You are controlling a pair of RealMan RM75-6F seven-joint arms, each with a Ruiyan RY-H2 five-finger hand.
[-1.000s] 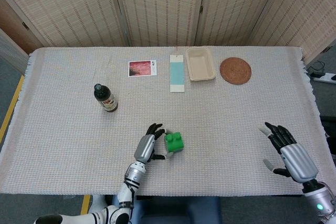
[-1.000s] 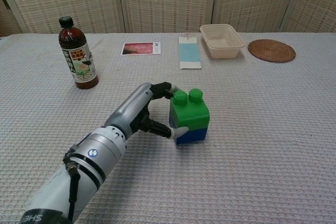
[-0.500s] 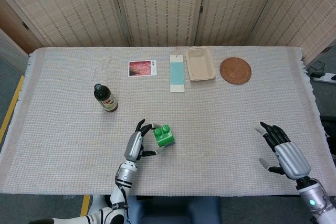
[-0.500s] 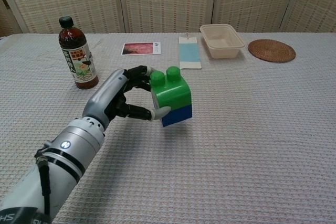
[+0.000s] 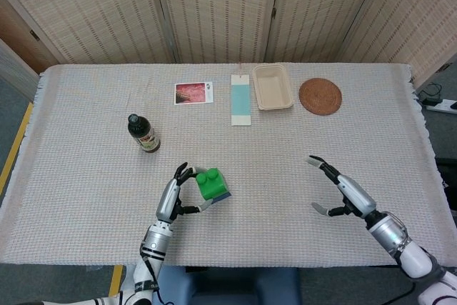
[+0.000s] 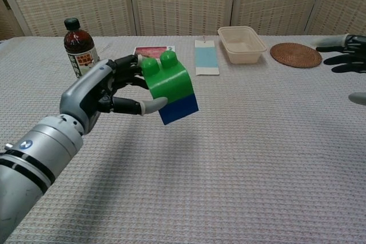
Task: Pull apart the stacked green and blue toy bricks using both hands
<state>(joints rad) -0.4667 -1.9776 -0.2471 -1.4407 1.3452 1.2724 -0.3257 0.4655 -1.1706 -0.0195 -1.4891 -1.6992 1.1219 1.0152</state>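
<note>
My left hand (image 6: 108, 88) (image 5: 173, 196) grips the stacked bricks and holds them tilted above the table. The green brick (image 6: 166, 78) (image 5: 211, 183) sits on top, with two round studs. The blue brick (image 6: 179, 108) (image 5: 223, 195) is still joined under it. Thumb and fingers clasp the stack from its left side. My right hand (image 5: 344, 192) (image 6: 345, 48) hovers open over the table to the right, fingers spread, well apart from the bricks. Only its fingertips show at the right edge of the chest view.
A dark bottle (image 5: 143, 133) (image 6: 80, 54) stands behind the left hand. At the back lie a photo card (image 5: 193, 93), a light blue strip (image 5: 241, 98), a beige tray (image 5: 272, 86) and a round woven coaster (image 5: 320, 96). The table cloth (image 5: 285, 169) spans the whole table.
The left hand has lifted the stacked bricks off the table and carried them up and leftward, tilting them. The right hand has swung in from the right edge toward the middle.
</note>
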